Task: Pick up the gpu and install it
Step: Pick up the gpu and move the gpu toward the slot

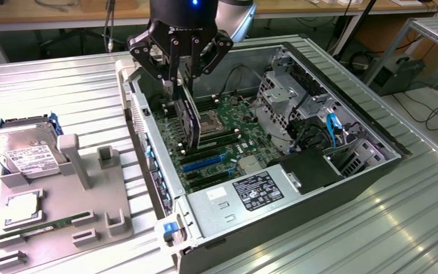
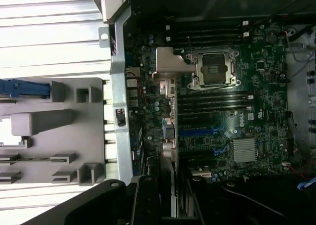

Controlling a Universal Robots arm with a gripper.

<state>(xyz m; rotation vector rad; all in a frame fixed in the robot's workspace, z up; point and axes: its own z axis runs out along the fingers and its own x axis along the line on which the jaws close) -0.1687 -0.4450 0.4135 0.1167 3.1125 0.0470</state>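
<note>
The gpu [image 1: 191, 120] is a thin dark card hanging on edge, long side pointing down into the open computer case [image 1: 356, 123]. My gripper [image 1: 181, 77] is shut on its upper end, one finger on each face. The card's lower end hangs just above the green motherboard [image 1: 234, 137], beside the CPU socket [image 1: 207, 121] and near the case's rear wall. In the wrist view the gpu [image 2: 168, 136] appears edge-on, with its silver bracket [image 2: 170, 64] at the far end. It lies over the board between the rear wall and the expansion slots [image 2: 200, 132], and my gripper [image 2: 168, 205] frames it.
A grey holder tray [image 1: 67, 200] stands at the exterior view's left of the case, with a hard drive [image 1: 23, 153], a CPU [image 1: 21, 208] and a green RAM stick [image 1: 32, 228]. Inside the case are a drive cage [image 1: 284, 97], cables and a labelled power supply [image 1: 253, 191].
</note>
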